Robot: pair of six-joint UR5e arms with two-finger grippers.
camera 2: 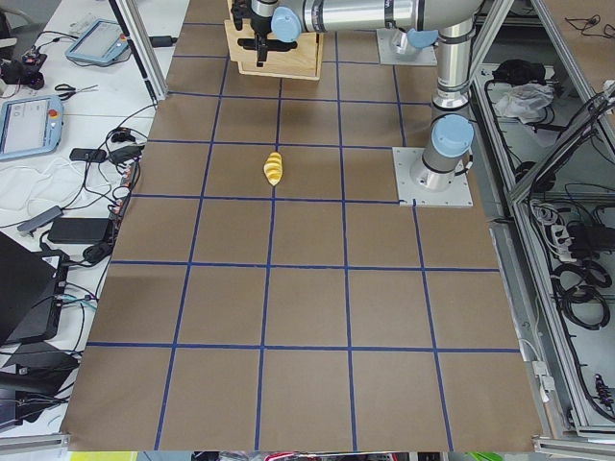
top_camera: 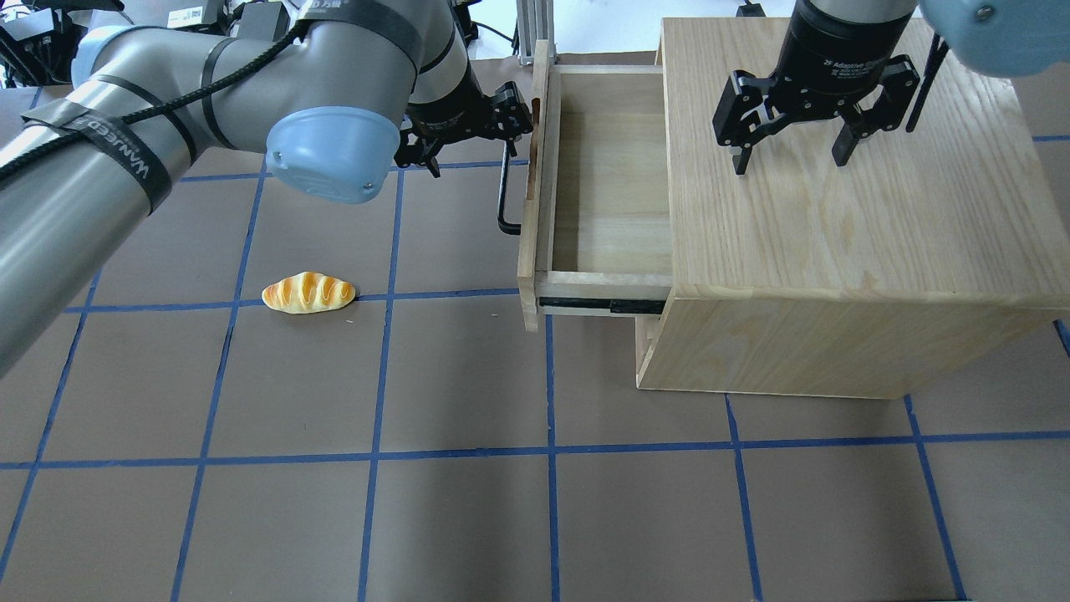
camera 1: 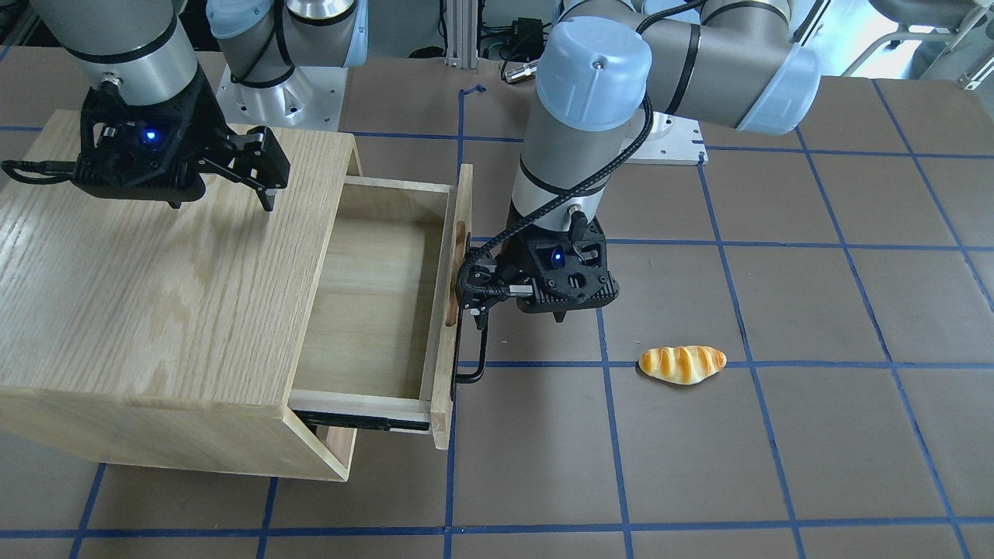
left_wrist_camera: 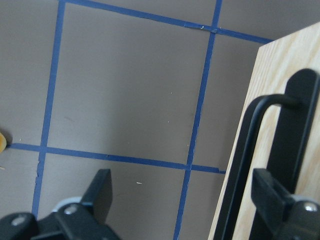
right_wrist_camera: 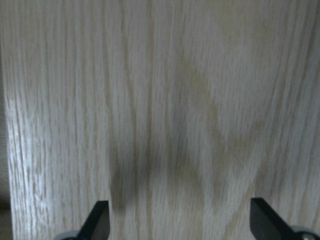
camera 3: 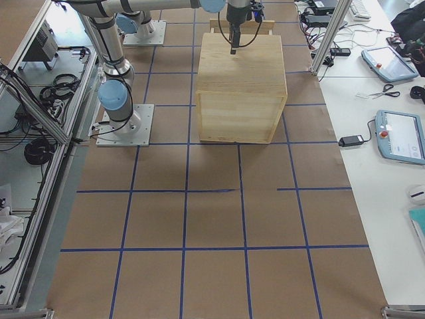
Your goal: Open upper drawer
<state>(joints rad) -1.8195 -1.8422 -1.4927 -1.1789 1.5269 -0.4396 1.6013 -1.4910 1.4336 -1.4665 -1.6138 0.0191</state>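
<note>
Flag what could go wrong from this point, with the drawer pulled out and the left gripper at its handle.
1. The left gripper is open with the black bar handle between its fingers; retreating off-line could hook the bar and jerk the upper drawer.
2. The right gripper hangs open over the cabinet, contact unclear, so a snag might shift the cabinet.
3. A low retreat could knock the bread roll.
</note>
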